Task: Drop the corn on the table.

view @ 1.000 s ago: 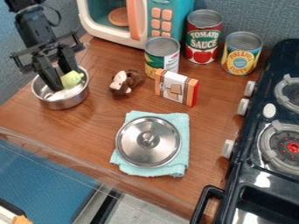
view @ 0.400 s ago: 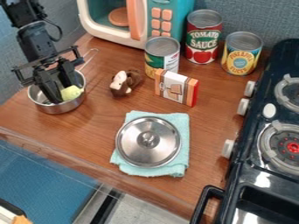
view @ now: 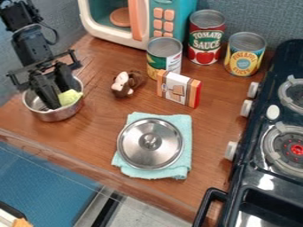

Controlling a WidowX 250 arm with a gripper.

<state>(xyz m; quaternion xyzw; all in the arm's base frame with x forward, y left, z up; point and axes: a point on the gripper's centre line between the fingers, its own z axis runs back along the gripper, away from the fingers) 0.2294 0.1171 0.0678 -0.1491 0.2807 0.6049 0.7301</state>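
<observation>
The black gripper (view: 61, 97) hangs at the left, its lower end down inside a small metal pot (view: 59, 114). A yellow-green piece, which looks like the corn (view: 70, 96), is in the pot's right part, right against the gripper. The gripper covers part of it, and whether it is held cannot be made out. Much of the pot's inside is hidden too. The wooden table (view: 95, 128) surrounds the pot.
Right of the pot lie a brown-and-white toy (view: 126, 84) and a small box (view: 179, 89). Cans (view: 165, 56) and a toy microwave (view: 142, 22) stand behind. A lid (view: 150, 144) rests on a teal cloth (view: 180, 170); the stove (view: 266, 133) is at the right.
The gripper and the pot have both shifted down and to the left across the table. The yellow-green piece has moved down with them, staying beside the gripper. Other objects have kept their places.
</observation>
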